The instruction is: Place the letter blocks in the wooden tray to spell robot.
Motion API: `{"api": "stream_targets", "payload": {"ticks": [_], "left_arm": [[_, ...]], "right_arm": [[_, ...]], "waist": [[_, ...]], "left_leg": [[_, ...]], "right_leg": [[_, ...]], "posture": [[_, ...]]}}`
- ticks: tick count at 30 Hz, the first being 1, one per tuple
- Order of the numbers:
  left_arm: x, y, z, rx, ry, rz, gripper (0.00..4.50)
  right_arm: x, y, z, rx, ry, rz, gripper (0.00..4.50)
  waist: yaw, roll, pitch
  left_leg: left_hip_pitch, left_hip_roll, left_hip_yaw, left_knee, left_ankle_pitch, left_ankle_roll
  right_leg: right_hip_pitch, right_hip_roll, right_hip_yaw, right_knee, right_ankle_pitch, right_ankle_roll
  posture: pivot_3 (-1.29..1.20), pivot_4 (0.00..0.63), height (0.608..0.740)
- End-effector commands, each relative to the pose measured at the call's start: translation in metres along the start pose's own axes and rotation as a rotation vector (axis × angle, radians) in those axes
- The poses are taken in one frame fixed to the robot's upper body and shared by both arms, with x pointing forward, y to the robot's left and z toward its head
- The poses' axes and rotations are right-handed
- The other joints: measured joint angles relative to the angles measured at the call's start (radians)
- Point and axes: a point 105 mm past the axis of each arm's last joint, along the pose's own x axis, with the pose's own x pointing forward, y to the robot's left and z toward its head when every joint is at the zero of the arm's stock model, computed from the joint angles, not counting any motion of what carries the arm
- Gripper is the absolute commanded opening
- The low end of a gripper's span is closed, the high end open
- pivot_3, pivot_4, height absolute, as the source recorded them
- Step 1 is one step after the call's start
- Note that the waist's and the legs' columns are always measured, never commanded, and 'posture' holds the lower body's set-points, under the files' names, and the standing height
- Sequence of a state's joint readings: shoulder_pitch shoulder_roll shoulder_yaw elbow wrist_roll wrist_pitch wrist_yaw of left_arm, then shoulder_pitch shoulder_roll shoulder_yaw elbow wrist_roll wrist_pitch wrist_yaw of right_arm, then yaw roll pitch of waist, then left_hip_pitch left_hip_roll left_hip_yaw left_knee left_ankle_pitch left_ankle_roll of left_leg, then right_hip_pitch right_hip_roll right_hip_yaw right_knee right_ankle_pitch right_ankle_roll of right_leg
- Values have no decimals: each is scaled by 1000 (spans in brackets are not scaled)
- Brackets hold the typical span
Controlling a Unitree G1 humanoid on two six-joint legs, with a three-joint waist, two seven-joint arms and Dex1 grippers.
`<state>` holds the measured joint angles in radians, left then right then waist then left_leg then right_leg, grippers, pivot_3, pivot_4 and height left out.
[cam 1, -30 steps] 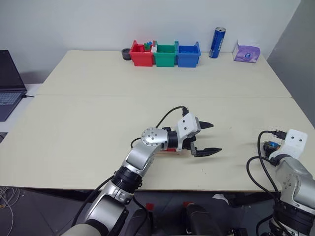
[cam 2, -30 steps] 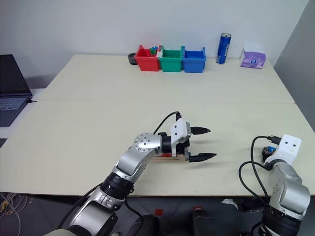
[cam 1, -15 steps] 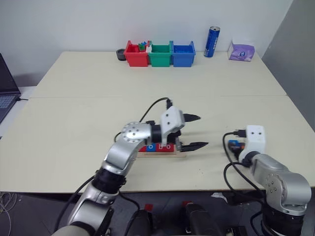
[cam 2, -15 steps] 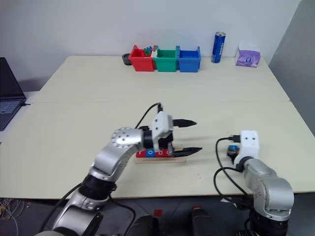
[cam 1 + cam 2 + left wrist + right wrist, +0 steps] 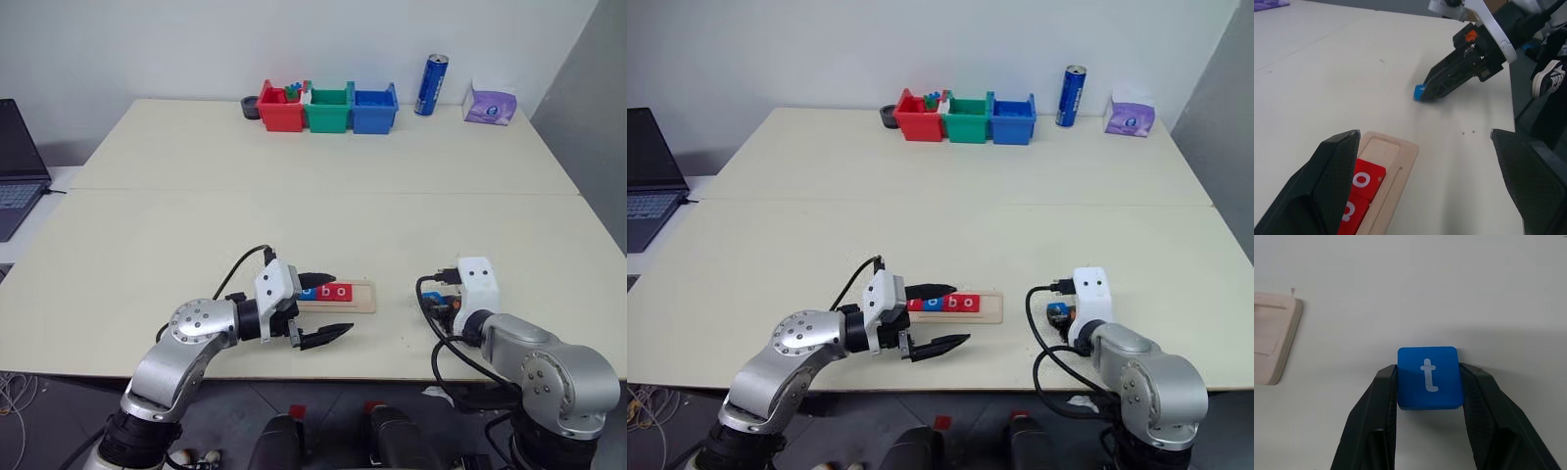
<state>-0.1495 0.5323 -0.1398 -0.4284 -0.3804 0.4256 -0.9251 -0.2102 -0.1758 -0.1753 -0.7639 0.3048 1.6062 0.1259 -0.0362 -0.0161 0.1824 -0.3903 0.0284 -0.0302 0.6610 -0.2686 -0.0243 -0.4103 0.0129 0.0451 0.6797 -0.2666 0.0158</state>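
- Tile "t", blue, sits clamped between the two black fingers of the right gripper, close over the table near its front edge.
- The wooden tray lies to the left of that gripper, apart from it, with its long axis running left to right; its bare right end is the end nearest the held tile.
- Letter blocks already seated in the groove include a red "b" and a red "o"; the slot past the "o" on the right is empty pale wood.
- The left gripper hovers over the tray's left end with fingers spread wide and nothing between them, hiding the leftmost tiles.
- Judged from this layout, the right arm is the nearer to the open slot, and the last placement calls for a short carry leftward along the tray's own line.
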Motion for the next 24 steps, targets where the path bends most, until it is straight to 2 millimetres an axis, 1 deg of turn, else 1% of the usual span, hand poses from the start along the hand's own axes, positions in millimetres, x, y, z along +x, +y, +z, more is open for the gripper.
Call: {"api": "stream_targets", "payload": {"ticks": [1,7,9,10,12,15,17,19,21,24], "left_arm": [[-2,-4,9,27,-25,-5,4500],[-4,-1,6,28,-13,-19,4500],[-5,-1,5,29,-11,-22,4500],[-5,-1,5,30,-11,-24,4500],[-5,-2,5,29,-12,-29,4500],[-4,-4,5,28,-17,-45,4500],[-3,-5,5,26,-24,-59,4500],[-2,-5,5,25,-26,-72,4500],[-2,-6,2,40,-13,-92,4500],[-2,-7,1,62,-3,-117,4500]], "right_arm": [[-2,12,-1,-19,8,89,1456],[-6,20,-3,-35,16,183,3533],[-10,19,3,-82,5,206,4239],[-16,19,7,-143,5,235,4473],[-28,18,14,-260,11,301,4473],[-41,4,29,-476,-9,335,4473],[-43,-5,42,-640,-61,352,4473],[-40,-12,49,-790,-113,377,4473],[-37,-12,44,-829,-126,478,4473],[-27,-13,31,-912,-115,612,4473]], "waist": [[0,0,0],[0,0,0],[1,0,0],[1,0,0],[2,0,2],[3,-1,2],[4,-2,3],[3,-4,4],[2,-4,4],[3,-5,4]], "left_leg": [[0,0,0,0,0,0],[0,0,0,0,0,0],[0,0,0,0,0,0],[0,0,0,0,0,0],[-1,0,1,0,0,0],[-1,-1,2,0,0,0],[-1,-1,3,0,0,0],[0,-1,2,0,0,0],[0,0,3,0,0,0],[0,0,3,0,0,0]], "right_leg": [[0,0,0,0,0,0],[0,1,0,0,0,0],[0,1,-1,0,0,0],[0,0,-1,0,0,0],[-1,0,-1,0,0,0],[-1,0,-2,-2,0,0],[-1,0,-2,-3,0,0],[0,0,-2,-3,0,0],[0,1,-2,-3,0,0],[0,1,-2,-3,0,0]], "posture": [[0,150,740],[0,150,740],[0,150,740],[0,150,740],[0,150,740],[0,150,740],[0,150,740],[0,150,740],[0,150,740],[0,150,740]]}}
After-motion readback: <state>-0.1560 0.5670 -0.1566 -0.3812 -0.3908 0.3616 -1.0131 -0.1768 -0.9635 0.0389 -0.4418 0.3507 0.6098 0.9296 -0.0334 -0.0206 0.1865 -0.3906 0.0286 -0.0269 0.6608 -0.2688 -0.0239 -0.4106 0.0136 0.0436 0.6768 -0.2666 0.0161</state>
